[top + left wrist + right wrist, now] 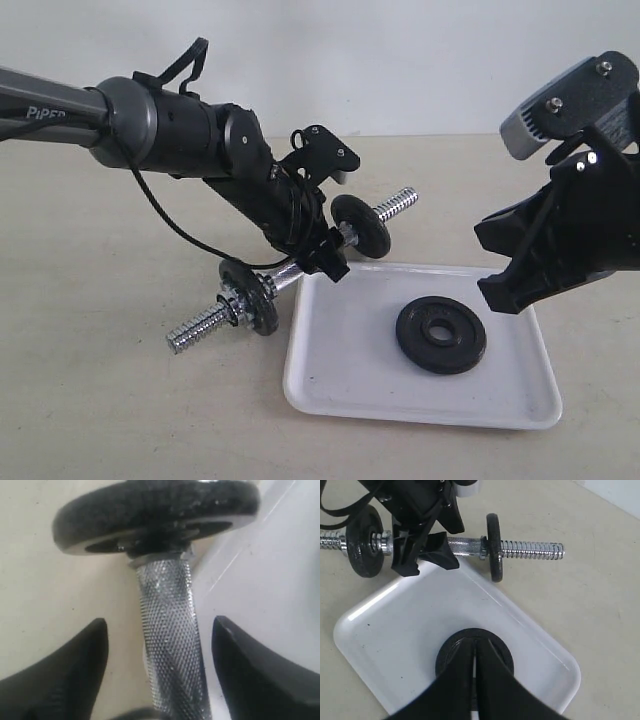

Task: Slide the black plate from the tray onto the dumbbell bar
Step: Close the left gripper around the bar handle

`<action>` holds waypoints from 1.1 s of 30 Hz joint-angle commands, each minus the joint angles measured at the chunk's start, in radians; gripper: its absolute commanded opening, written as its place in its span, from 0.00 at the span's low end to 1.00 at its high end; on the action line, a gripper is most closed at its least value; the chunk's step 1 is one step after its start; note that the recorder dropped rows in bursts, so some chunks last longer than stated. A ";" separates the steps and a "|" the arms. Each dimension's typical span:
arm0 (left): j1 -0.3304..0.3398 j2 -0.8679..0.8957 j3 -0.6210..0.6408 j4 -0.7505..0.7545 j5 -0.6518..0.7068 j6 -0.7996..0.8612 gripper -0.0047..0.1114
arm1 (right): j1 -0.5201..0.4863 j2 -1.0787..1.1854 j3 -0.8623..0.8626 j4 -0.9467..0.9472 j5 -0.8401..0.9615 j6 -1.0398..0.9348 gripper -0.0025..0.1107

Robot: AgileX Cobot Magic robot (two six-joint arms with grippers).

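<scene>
My right end effector (474, 652) hangs pressed together over the black plate (460, 346). I should spread it while my spread left end effector (160, 622) straddles the dumbbell bar (169, 650).

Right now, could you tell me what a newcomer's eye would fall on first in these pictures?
The black plate lies flat in the white tray, with the shut right claw hovering over it. Beside the tray, the open left claw straddles the dumbbell bar between two mounted discs.
</scene>
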 commanded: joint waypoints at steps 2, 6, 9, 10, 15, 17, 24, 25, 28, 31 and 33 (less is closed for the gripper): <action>-0.002 0.025 -0.005 -0.010 0.008 0.006 0.52 | 0.003 0.000 -0.006 0.001 -0.007 0.000 0.02; -0.002 0.048 -0.005 -0.010 0.011 0.012 0.52 | 0.003 0.000 -0.006 0.001 -0.007 0.000 0.02; -0.002 0.048 -0.005 -0.010 0.011 0.014 0.52 | 0.003 0.000 -0.006 0.001 -0.007 0.000 0.02; -0.002 0.048 -0.005 -0.010 0.009 0.017 0.52 | 0.003 0.000 -0.006 0.001 -0.007 0.000 0.02; -0.002 0.048 -0.005 -0.010 0.001 0.017 0.48 | 0.003 0.000 -0.006 0.001 -0.007 0.000 0.02; -0.002 0.048 -0.005 -0.010 0.006 0.017 0.40 | 0.003 0.000 -0.006 0.001 -0.007 0.000 0.02; -0.002 0.048 -0.005 -0.010 0.028 0.058 0.08 | 0.003 0.000 -0.006 0.001 -0.007 0.000 0.02; -0.002 0.048 -0.005 -0.010 0.030 0.058 0.08 | 0.003 0.000 -0.006 0.001 -0.007 0.000 0.02; -0.002 0.048 -0.005 -0.010 0.030 0.058 0.08 | 0.003 0.000 -0.006 0.001 -0.007 0.000 0.02; -0.002 0.048 -0.005 -0.010 0.015 0.058 0.08 | 0.003 0.000 -0.006 0.001 -0.007 0.000 0.02; -0.002 0.048 -0.005 -0.012 0.008 0.050 0.08 | 0.003 0.000 -0.006 0.001 -0.007 0.000 0.02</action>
